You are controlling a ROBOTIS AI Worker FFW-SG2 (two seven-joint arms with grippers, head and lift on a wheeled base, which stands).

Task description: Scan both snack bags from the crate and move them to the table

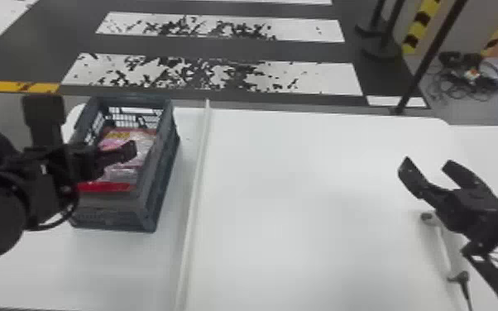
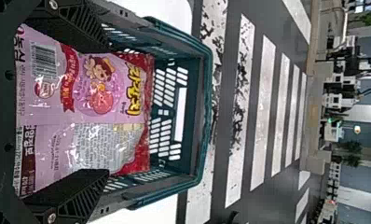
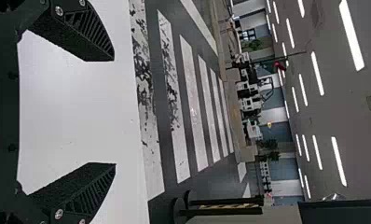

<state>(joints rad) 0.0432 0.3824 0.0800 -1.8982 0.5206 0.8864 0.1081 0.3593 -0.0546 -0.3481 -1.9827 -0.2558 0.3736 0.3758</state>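
In the head view, a broad white flat table (image 1: 302, 198) is filling the middle and lower frame. At left centre, a blue-grey rectangular slatted plastic crate (image 1: 107, 217) is standing on it, with a pink and red plastic snack bag (image 1: 147, 142) lying inside. The black two-fingered left gripper (image 1: 126, 151) is hanging over the crate. Right of the crate, a long, narrow white strip (image 1: 196, 178) is running from upper centre to the bottom edge. At right centre, the black two-fingered right gripper (image 1: 428, 165) is hanging over the table; a slim white and dark device (image 1: 442, 240) is lying nearby. Behind the table, a dark floor with white bands (image 1: 260, 49) is stretching across the top; tangled dark cables (image 1: 467, 78) are lying at upper right.
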